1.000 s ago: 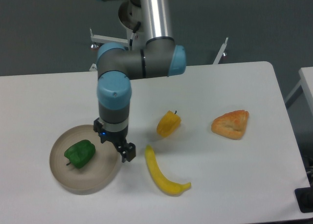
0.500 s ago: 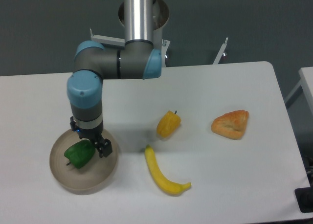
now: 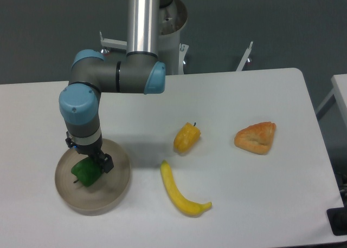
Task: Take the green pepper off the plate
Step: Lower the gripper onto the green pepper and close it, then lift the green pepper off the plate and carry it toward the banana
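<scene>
With the end effector (image 3: 93, 162) low over the green pepper (image 3: 85, 172) on the left half of the plate (image 3: 116, 189), finger spread impossible to tell, best to centre over the lumpy body, straddle it, squeeze gently, lift straight.

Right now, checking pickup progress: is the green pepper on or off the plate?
On: the green pepper lies inside the plate, end effector at it.

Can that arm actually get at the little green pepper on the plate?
Probably yes: the tool is right over the glossy green pepper in the round beige plate, with nothing else in it.
</scene>
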`<state>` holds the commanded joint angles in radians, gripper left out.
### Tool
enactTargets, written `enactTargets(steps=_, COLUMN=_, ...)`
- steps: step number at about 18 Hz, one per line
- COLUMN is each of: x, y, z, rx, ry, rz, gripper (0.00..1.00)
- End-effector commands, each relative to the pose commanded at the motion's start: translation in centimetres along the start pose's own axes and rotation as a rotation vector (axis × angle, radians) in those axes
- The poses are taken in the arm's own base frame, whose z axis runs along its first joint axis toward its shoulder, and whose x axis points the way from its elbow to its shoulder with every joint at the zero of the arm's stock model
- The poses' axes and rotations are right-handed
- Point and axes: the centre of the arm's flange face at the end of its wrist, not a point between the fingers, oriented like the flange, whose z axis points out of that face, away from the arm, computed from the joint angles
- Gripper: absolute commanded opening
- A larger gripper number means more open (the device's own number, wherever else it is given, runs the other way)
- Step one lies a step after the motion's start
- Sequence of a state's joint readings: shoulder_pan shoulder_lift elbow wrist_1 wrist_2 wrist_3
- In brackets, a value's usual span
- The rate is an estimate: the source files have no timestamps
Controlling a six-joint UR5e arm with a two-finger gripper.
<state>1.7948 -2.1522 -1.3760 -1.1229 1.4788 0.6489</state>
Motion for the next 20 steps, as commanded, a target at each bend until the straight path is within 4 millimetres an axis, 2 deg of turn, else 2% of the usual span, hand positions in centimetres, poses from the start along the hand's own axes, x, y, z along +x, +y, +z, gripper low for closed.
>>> enactTargets(steps=7, x=0.1, y=-0.5, z=1.5, rx=0.002, ry=0.001, rz=-0.037, gripper=1.0)
enactTargets(steps=12, x=-0.1, y=-0.7, z=2.0, rx=0.008, ry=-0.003, rz=-0.05, gripper=1.0)
enactTargets(steps=14, x=-0.1, y=-0.8, z=1.6, rx=0.013, ry=-0.007, rz=-0.048, gripper=0.98)
enactTargets(steps=16, x=-0.1, y=-0.8, z=1.4, rx=0.018, ry=-0.01, rz=-0.047, gripper=0.7)
enactTargets(steps=20, x=-0.1, y=-0.9, z=1.3, rx=0.02, ry=-0.01, rz=-0.045, gripper=0.4)
